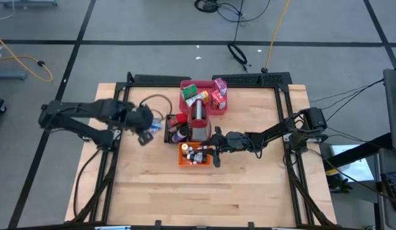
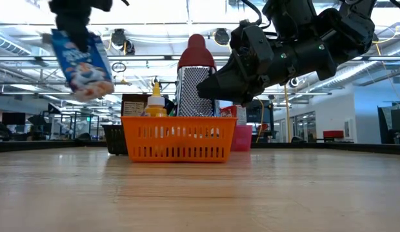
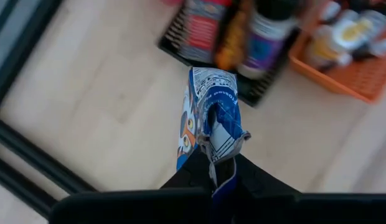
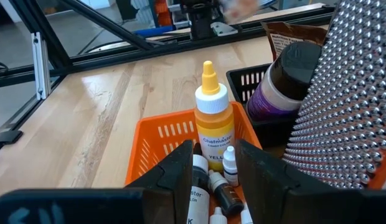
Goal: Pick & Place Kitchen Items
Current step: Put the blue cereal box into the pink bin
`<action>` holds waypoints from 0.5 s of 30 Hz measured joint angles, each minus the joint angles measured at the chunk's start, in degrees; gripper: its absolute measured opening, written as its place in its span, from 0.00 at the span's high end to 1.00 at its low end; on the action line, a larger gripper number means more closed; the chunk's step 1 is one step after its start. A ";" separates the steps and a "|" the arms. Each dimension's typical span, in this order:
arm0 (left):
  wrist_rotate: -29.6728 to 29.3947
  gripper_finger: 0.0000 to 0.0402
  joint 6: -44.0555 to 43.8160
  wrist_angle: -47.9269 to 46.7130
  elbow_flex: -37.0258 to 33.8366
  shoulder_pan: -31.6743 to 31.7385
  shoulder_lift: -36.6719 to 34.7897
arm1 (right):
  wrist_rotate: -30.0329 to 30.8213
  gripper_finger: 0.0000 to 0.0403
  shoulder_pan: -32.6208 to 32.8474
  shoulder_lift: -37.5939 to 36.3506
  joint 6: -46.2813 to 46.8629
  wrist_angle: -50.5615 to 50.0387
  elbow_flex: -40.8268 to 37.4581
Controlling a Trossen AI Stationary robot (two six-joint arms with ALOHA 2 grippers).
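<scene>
My left gripper (image 3: 221, 177) is shut on a blue-and-white bag (image 3: 208, 115), held in the air to the left of the black basket (image 1: 167, 132). In the low view the bag (image 2: 80, 64) hangs high above the table. My right gripper (image 4: 215, 168) hovers open over the orange basket (image 4: 159, 134), its fingers on either side of small dropper bottles and a yellow squeeze bottle (image 4: 213, 121) without touching them. Cartons lie in the pink tray (image 1: 185, 97). My left gripper pinches the bag's crumpled top end (image 3: 222, 149) between its two fingers. The fingers come from above, pointing steeply down. The bag hangs below them, slightly tilted and lifted clear of the table and baskets.
A red-and-silver grater (image 1: 199, 121) stands upright between the black basket, the orange basket (image 1: 184, 158) and the pink tray. A dark-lidded bottle and other items fill the black basket. Black frame rails (image 1: 115, 160) border the table. Bare wood lies toward the near edge.
</scene>
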 joint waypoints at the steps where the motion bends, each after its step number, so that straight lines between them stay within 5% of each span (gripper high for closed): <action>1: -0.08 0.97 2.08 0.62 0.00 2.08 0.00 | 0.00 0.72 0.00 0.00 0.00 -0.04 0.00; 15: -0.99 0.99 22.38 18.14 0.00 23.97 0.14 | 0.13 0.72 0.00 0.00 0.00 0.03 0.00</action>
